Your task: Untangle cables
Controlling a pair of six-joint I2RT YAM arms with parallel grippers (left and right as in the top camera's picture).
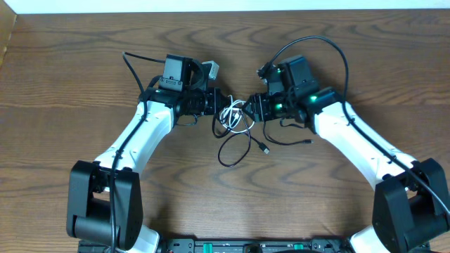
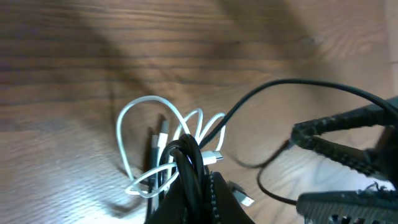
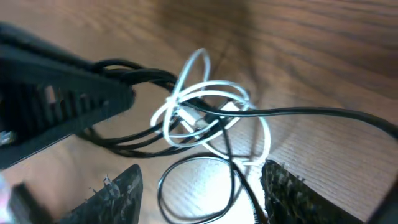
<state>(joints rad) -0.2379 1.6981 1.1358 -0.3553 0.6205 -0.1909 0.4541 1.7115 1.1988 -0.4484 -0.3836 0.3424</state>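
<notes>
The wooden worktop point(image 1: 70, 70) is bare; the knot is held in the air above its centre where the two arms meet. No box, tray or other container is in view, so there is nothing to sort into or out of.

The left end effector point(image 1: 226, 106) is clamped shut on a bundle of black strands at the left edge of the knot. The right end effector point(image 3: 202, 169) stands open just beside the knot and holds nothing, with a slack black loop hanging in the air below its jaws.

The black cable point(image 1: 235, 151) is the longer one. It trails toward the robot in a loose loop ending in a plug point(image 1: 266, 149). The white cable point(image 3: 205, 87) is wound in several small rings around the black strands, with its plug point(image 3: 189, 118) buried in the middle.

The step in hand looks like getting a second grip. I would have the right end effector close on white rings only, with no black strand caught. It should then draw away gently while the left holds firm, stopping if the rings tighten.
</notes>
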